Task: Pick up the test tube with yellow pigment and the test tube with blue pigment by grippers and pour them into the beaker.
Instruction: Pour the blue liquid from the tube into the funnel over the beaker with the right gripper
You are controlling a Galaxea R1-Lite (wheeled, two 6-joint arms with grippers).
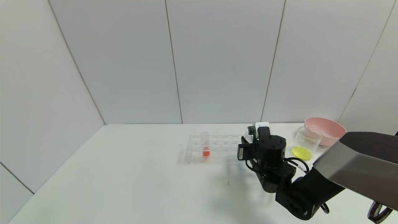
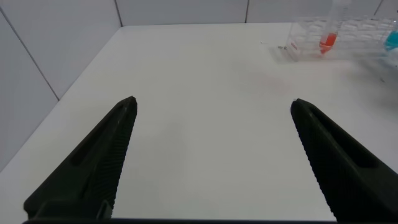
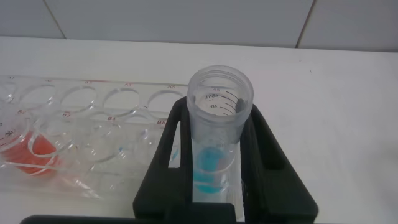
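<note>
Your right gripper (image 3: 214,180) is down at the right end of the clear rack (image 1: 214,148), and the right wrist view shows its fingers (image 3: 165,158) clamped on the blue tube (image 3: 219,134), one on each side of the glass. The tube stands upright with its open mouth up, printed graduation marks near the rim, and cyan liquid pooled low between the fingers. From the head view, the black wrist hides the tube itself; you only see the arm reaching in from the right over the tabletop (image 1: 124,174) to the rack's end. Whether the tube's bottom sits in a rack hole or just clear of it, you cannot tell. Further left in the rack, the red tube (image 1: 205,145) stands upright in its hole, well apart from your gripper. Right of the gripper, the beaker (image 1: 307,140) stands on the tabletop with a yellow tint at its bottom, just in front of the pink bowl (image 1: 325,130). The yellow is a round patch (image 1: 301,153) inside the beaker; what it is you can't make out. Your left gripper (image 2: 211,155) hangs over bare tabletop away from the rack, fingers wide apart and holding nothing; its view catches the rack and the red tube far off at the edge.
</note>
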